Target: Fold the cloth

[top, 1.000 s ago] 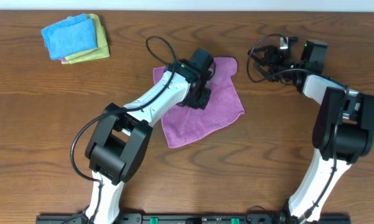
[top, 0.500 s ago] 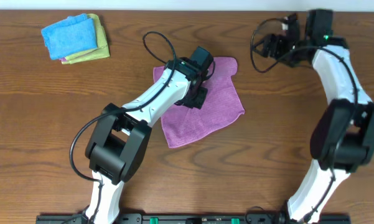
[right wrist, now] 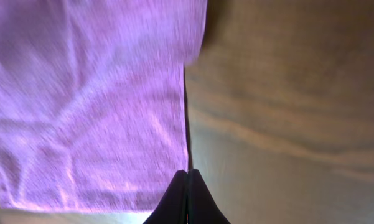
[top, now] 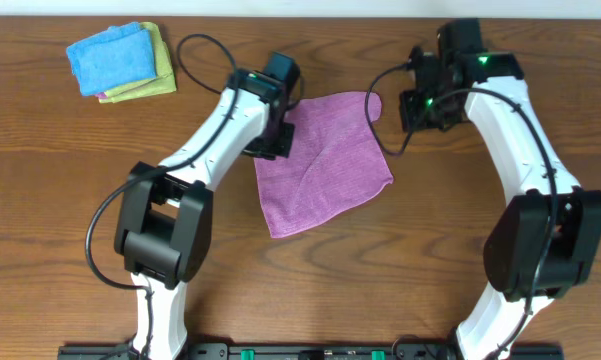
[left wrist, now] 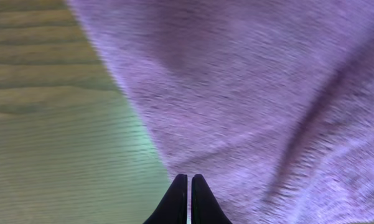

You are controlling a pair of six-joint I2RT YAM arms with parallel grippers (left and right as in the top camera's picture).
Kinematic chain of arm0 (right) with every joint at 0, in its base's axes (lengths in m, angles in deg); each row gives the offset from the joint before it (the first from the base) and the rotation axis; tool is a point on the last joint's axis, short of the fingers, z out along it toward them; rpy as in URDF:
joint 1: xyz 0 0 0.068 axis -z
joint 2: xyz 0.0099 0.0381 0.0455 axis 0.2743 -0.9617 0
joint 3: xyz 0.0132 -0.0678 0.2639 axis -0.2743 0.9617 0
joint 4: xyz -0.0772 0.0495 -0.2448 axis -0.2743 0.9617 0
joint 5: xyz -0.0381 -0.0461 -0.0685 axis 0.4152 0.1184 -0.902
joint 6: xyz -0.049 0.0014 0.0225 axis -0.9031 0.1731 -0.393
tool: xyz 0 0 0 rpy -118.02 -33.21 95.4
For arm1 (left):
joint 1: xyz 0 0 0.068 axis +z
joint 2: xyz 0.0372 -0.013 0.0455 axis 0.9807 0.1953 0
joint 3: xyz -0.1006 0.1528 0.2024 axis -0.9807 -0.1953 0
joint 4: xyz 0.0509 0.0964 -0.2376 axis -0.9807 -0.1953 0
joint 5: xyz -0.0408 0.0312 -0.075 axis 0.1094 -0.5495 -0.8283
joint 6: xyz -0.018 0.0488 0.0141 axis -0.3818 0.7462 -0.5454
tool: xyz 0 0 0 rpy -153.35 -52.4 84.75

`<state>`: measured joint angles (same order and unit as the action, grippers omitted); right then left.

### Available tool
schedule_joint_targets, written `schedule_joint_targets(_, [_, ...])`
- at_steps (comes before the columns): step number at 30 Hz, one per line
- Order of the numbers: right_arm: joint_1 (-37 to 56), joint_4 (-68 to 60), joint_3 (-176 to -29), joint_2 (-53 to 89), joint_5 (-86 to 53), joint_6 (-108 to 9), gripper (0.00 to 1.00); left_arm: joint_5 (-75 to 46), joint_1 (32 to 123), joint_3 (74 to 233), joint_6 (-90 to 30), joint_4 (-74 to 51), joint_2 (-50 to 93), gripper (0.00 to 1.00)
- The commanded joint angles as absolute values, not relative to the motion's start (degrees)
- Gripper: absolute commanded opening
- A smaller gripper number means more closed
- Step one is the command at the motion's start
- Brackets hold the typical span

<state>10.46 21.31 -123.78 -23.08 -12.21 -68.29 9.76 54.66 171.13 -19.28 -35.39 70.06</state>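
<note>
Two jaws: both of mine are closed tip to tip, both in the air, the left over the cloth's [top: 325, 165] left edge, the right beyond its right side.
Left jaws: closed above where the hem meets the bench [top: 60, 200]; no fabric is caught between the fingertips [left wrist: 174, 204].
Right jaws: closed beyond the cloth's right side; no fabric is caught there.
The idea: holding both corners of one edge should let me lift it and lay it over the near half, I judge.
Cloth: mid-bench, flat, unfolded, sitting skewed.
Texture: lilac terry, fuzzy, with soft creases; likely to sag and drag.
Bench surface: hard, smooth wood grain.
Aside: blue cloth [top: 110, 55] stacked on a yellow-green cloth [top: 162, 78], well apart at far left.
</note>
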Motion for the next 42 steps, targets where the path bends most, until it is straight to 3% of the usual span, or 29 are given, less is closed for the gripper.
schedule_joint_targets(1, [9.0, 20.7, -119.0, -21.8, -14.2, -69.3, 0.02, 8.5, 55.0, 170.8, -19.2, -35.2, 68.3, 0.06])
schedule_joint_targets(10, [2.7, 18.0, -112.2, -20.2, -23.1, -68.1, 0.02, 4.8, 57.1, 167.3, -17.5, -35.3, 66.1, 0.06])
schedule_joint_targets(17, [2.4, 20.5, -110.6, -5.9, -28.8, -68.1, 0.02, 6.6, 57.3, 165.8, -16.3, -37.0, 53.0, 0.06])
schedule_joint_targets(26, [3.0, 6.0, -84.8, 12.5, -27.8, -60.0, 0.01, 4.3, 57.3, 137.6, -23.7, -25.0, 37.1, 0.06])
schedule_joint_targets(34, [3.0, -4.6, -79.3, 5.3, -19.2, -56.1, 0.02, -3.8, 56.9, 126.8, -32.9, -11.3, 37.3, 0.06])
schedule_joint_targets(42, [3.0, -12.9, -79.4, -3.4, -16.6, -56.1, 0.02, -0.9, 51.3, 125.5, -36.1, -6.0, 38.0, 0.06])
